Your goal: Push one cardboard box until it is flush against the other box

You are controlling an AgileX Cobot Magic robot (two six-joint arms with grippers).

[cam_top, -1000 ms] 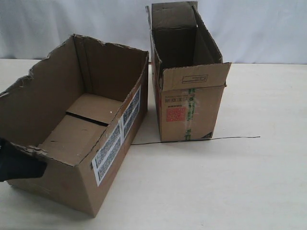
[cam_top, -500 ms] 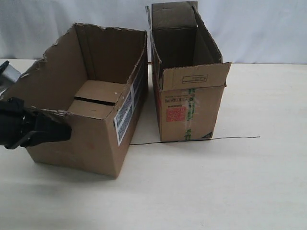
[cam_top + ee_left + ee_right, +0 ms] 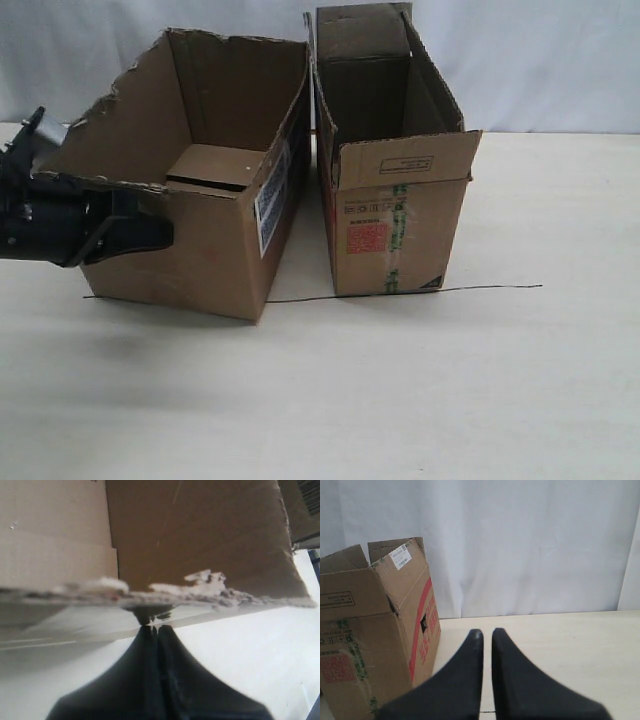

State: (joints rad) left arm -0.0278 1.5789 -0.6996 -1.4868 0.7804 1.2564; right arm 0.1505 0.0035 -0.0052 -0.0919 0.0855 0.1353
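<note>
Cardboard box (image 3: 200, 255) is standing on the table (image 3: 470, 400) to the left of the other box (image 3: 400, 235) in the exterior view, its long axis running front to back, roughly parallel to its neighbour's. Left gripper (image 3: 160, 236), fingers pressed together and pinching nothing, is bearing its tip against the front wall near its left end, so the box is lying between this gripper and the target. A narrow wedge of table is showing between the boxes at the front, while their rear corners are appearing to meet; the coming push is probably rightward, closing the front. Right gripper (image 3: 484, 632), fingers nearly together and empty, is hovering beyond the other box, apart from it.
</note>
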